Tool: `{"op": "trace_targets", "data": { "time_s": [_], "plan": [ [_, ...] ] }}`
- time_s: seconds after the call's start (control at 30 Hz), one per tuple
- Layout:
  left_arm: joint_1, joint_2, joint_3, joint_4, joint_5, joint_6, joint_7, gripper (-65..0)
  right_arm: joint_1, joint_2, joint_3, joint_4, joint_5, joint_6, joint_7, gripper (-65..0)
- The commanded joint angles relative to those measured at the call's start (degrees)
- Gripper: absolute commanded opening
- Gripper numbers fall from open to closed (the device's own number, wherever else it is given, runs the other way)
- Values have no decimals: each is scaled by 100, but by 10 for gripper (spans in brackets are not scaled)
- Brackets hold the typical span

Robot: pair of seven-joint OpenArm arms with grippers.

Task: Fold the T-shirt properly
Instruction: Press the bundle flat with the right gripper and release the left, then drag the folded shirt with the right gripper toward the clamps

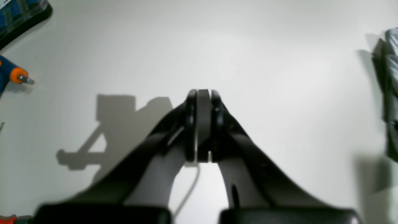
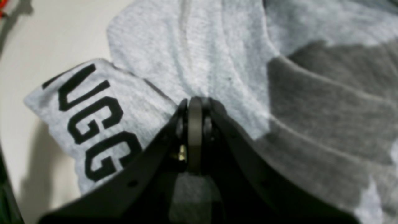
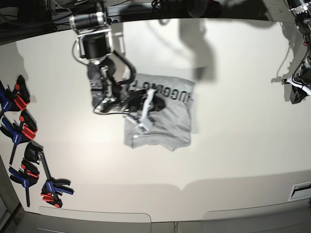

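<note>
Seemingly caught midway through a fold: found the T-shirt (image 3: 165, 126) lying crumpled near the middle of the table (image 3: 233, 145), partly doubled over with its black lettering (image 2: 93, 124) showing, the right gripper (image 2: 195, 102) shut tight on a bunched bit of cloth, and the left gripper (image 1: 203, 93) shut on nothing, far off over bare table. Probably needed next to pull that pinched bit across, lay it flat and let go. Could not tell which part of the shirt was pinched, nor how many layers, with that spot hidden under the dark arm.
</note>
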Motion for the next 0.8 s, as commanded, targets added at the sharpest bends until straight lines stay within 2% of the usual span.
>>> {"op": "trace_targets", "data": {
  "time_s": [0.0, 0.07, 0.27, 0.67, 0.77],
  "plan": [
    [-31, -111, -42, 105, -74, -17, -173, -650, -39, 262, 9, -66, -627, -175, -745, -650],
    [-31, -111, -42, 105, -74, -17, -173, -650, -39, 514, 9, -66, -356, -53, -892, -650],
    [-31, -111, -42, 105, -74, -17, -170, -650, -42, 1294, 11, -66, 221, -53, -1147, -650],
    [-31, -111, -42, 105, -74, -17, -173, -650, -39, 2616, 11, -66, 354, -53, -1193, -650],
    [-28, -111, -42, 105, -74, -17, -173, -650, -39, 2846, 11, -66, 763, -53, -1268, -650]
  ]
}}
